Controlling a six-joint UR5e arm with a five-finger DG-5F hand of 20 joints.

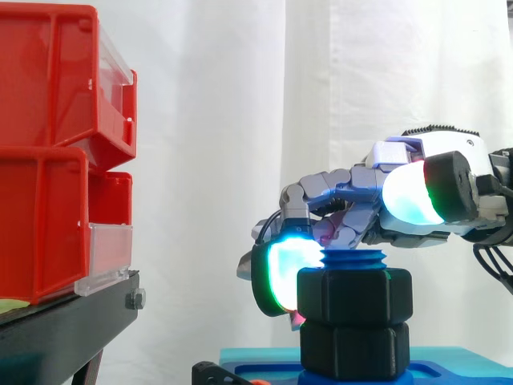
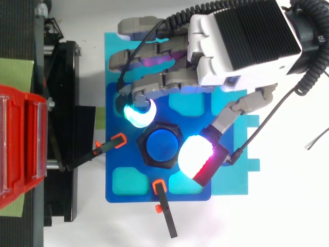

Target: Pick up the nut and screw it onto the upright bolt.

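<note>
Two black hexagonal plastic nuts sit on the blue threaded plastic bolt [image 1: 353,260], axis vertical, bolt tip poking straight up through them. The hand [image 2: 241,36] is spread loosely around them. A cyan fingertip [image 2: 138,114] rests against the upper nut's flank, and the thumb pad [image 2: 195,156] is raised on the opposite side, so nothing is clamped.
</note>
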